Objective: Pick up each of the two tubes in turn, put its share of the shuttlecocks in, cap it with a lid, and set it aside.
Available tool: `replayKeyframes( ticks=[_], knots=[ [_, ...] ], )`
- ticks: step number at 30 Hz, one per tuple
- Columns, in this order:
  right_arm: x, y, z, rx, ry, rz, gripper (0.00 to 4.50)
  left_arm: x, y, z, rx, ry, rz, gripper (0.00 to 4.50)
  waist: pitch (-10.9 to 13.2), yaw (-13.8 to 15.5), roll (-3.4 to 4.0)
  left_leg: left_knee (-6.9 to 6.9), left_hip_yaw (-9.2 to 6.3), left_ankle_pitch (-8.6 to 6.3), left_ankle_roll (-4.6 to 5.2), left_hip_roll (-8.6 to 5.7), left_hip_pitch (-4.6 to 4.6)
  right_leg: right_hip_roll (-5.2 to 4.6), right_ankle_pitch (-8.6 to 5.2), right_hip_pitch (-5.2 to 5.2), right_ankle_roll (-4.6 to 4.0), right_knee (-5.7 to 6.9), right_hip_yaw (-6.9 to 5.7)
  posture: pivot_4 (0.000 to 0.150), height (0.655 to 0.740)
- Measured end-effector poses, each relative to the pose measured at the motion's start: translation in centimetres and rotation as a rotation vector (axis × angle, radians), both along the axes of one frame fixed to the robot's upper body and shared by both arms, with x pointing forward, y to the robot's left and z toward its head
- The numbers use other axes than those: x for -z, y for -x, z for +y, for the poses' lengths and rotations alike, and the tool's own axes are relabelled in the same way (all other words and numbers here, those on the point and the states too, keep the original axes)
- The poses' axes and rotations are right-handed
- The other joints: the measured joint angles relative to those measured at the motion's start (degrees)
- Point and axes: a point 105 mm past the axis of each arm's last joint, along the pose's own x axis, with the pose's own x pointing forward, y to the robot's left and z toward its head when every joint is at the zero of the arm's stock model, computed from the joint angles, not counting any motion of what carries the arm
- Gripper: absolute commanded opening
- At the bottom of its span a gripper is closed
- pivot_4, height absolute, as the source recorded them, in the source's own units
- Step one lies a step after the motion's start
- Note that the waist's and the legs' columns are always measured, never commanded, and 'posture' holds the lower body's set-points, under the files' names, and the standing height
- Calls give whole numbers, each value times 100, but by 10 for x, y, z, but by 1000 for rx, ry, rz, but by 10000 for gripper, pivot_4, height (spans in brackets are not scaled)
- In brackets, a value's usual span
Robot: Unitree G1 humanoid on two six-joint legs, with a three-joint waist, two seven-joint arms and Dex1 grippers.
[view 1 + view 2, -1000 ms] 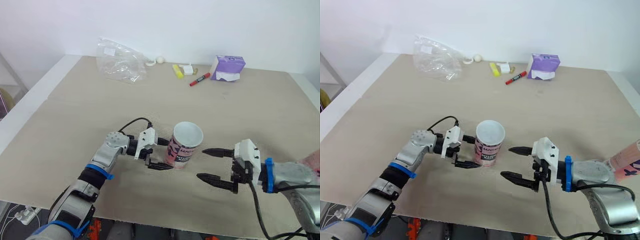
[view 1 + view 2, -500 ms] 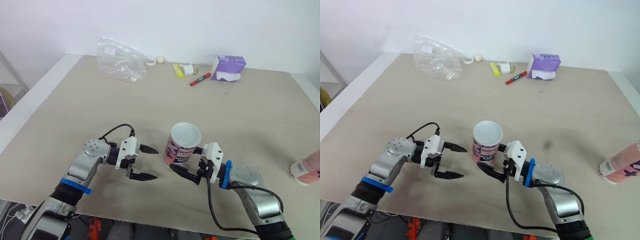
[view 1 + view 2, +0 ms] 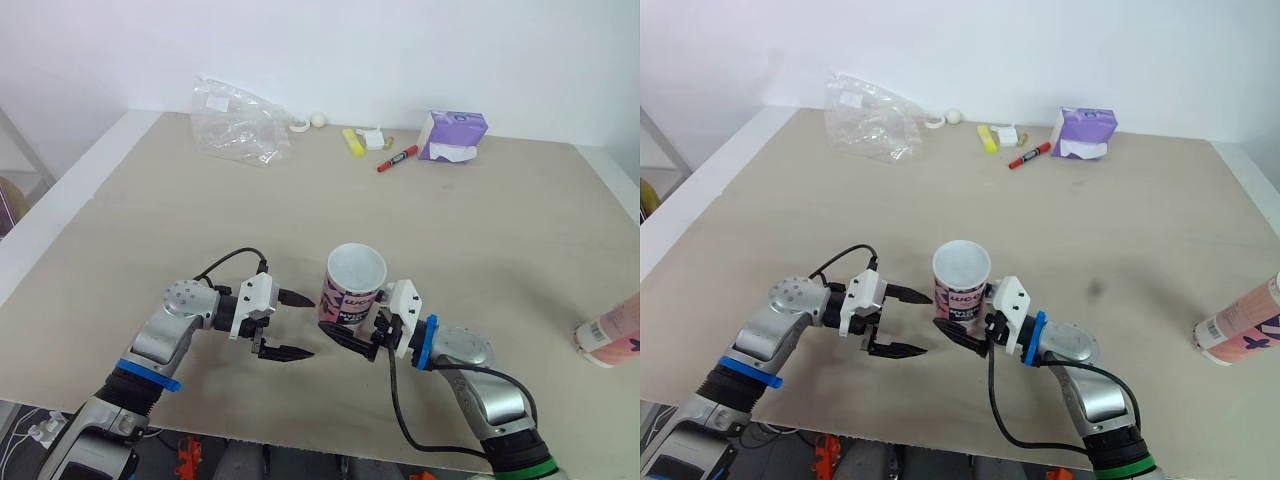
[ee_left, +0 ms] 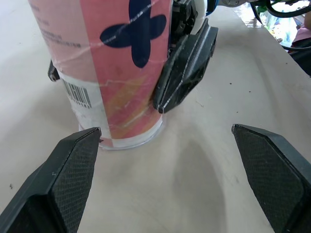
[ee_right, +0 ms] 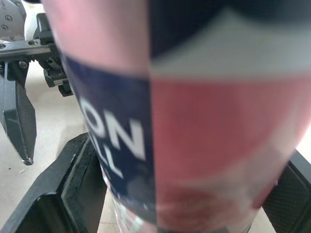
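Note:
A pink shuttlecock tube (image 3: 352,288) stands upright near the table's front, its top open. My right gripper (image 3: 358,325) is shut on its lower part, with one finger (image 4: 187,68) pressed on the side wall and the tube between both fingers in the right wrist view (image 5: 194,107). My left gripper (image 3: 308,325) is open just left of the tube, fingers spread and holding nothing. Its own fingertips (image 4: 73,160) point at the tube's base (image 4: 116,131) without touching it. A second pink tube (image 3: 610,340) stands upright at the table's right edge.
Along the back edge sit a crumpled clear plastic bag (image 3: 238,122), a small white ball (image 3: 318,119), a yellow item (image 3: 354,142), a red marker (image 3: 398,158) and a purple tissue pack (image 3: 452,135). The table's front edge runs close below both arms.
My left gripper drew back to the left. My right gripper came in from the right and shut on the tube's base, and the tube shifted slightly left.

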Motion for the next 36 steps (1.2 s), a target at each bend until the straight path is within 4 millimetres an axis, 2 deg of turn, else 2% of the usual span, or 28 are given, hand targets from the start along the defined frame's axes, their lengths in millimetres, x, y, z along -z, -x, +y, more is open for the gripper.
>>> replayKeyframes(
  ticks=[6, 8, 19, 23, 25, 30, 33, 34, 35, 36],
  knots=[
    [3, -3, 4, -12, -5, 10, 43757, -9, 3, 3, -34, 101, -2, 45000, 0, -5, 0, 1, 3, 0, 0, 2, 9, 1, -1, 2, -2, 8, 3, 1500, 7400],
    [4, -4, 4, -16, -4, 12, 38843, -7, 4, 4, -37, 101, 1, 45000, 0, -5, 0, 3, 2, 0, 0, 2, 10, 1, -2, 2, -3, 13, 2, 1500, 7400],
    [5, -3, 4, -25, 3, 5, 38843, -8, 2, 4, -57, 107, -37, 45000, 0, -10, 0, 14, 2, 1, -1, 1, 21, 3, -9, 2, -11, 43, 3, 1500, 7400],
    [4, -2, -6, 21, 8, -2, 38843, -9, 2, 3, -56, 112, -39, 45000, 0, -5, 0, 14, 1, 1, -1, 0, 21, 3, -13, 4, -8, 44, 4, 1500, 7400],
    [-1, -4, -25, 122, -13, -2, 38843, -10, 3, 1, -50, 120, -39, 45000, 0, 8, 0, 15, 0, 1, -1, -2, 18, 0, -16, 4, -3, 45, 4, 1500, 7400],
    [-22, -8, -101, 496, -90, -26, 38843, -14, 7, -6, -22, 134, -44, 45000, -1, 15, 1, 15, 4, 0, -1, -6, 20, -4, -19, 7, 1, 45, 9, 1500, 7400],
    [-21, -7, -133, 662, -119, -13, 38843, -13, 8, -11, -7, 142, -36, 45000, -1, 9, 1, 11, 2, 0, -1, -4, 34, 0, -32, 13, -25, 47, 9, 1500, 7400],
    [-21, -7, -161, 812, -153, -5, 38843, -14, 8, -13, 0, 145, -35, 45000, 0, 2, 1, 10, 4, 0, -1, -3, 44, 2, -34, 18, -33, 50, 11, 1500, 7400],
    [-21, -7, -176, 891, -165, -5, 38843, -16, 7, -14, 4, 145, -38, 45000, 0, -8, 3, 10, 9, 1, 0, -3, 52, 2, -31, 23, -36, 50, 15, 1500, 7400],
    [-20, -7, -181, 919, -171, -4, 38843, -17, 7, -15, 5, 146, -40, 45000, 0, -12, 4, 9, 8, 1, -1, -3, 57, 2, -31, 27, -36, 50, 15, 1500, 7400]
  ],
)
